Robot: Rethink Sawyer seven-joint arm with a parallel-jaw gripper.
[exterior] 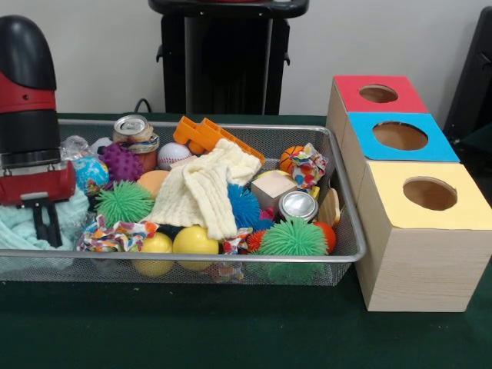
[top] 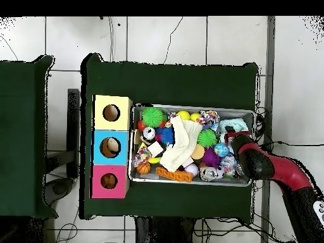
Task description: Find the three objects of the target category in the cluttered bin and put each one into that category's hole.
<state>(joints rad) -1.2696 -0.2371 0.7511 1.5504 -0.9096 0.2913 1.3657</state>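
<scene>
One arm (exterior: 28, 92) reaches your wire-mesh bin (exterior: 350, 223), coming down at nine o'clock in the front view. Its red and black wrist stands upright, and the gripper (exterior: 48, 219) hangs over a pale teal cloth (exterior: 23, 227) in that end of the bin. You see two dark fingers (exterior: 54, 223) pointing down with only a narrow gap between them and nothing gripped; whether they touch the cloth you cannot tell. From overhead the arm enters from four o'clock and ends at the bin's three o'clock end.

Three wooden boxes stand in a row just beside the bin's other end, each with one round hole: a red top (exterior: 378, 93), a blue top (exterior: 400, 136) and a yellow top (exterior: 429, 194).

Count what fills the bin: two green spiky rubber balls (exterior: 124, 201) (exterior: 292, 238), one purple knobbly ball (exterior: 121, 161), one blue spiky ball (exterior: 244, 206), two smooth yellow balls (exterior: 194, 241) (exterior: 156, 244), one baseball (exterior: 173, 152), one small basketball (exterior: 290, 156), one globe-patterned ball (exterior: 91, 172). Two metal cans show: one upright (exterior: 134, 134) at eleven o'clock, one (exterior: 298, 206) with its shiny end facing you at four o'clock. One cream knitted cloth (exterior: 204, 188) drapes across the middle, ribbed and soft. One orange plastic block (exterior: 207, 137) lies behind it. One pale wooden cube (exterior: 274, 187) sits right of centre. Bright patterned fabric scraps (exterior: 115, 233) lie at the front rim.

Which category is the target you cannot tell from these views.
</scene>
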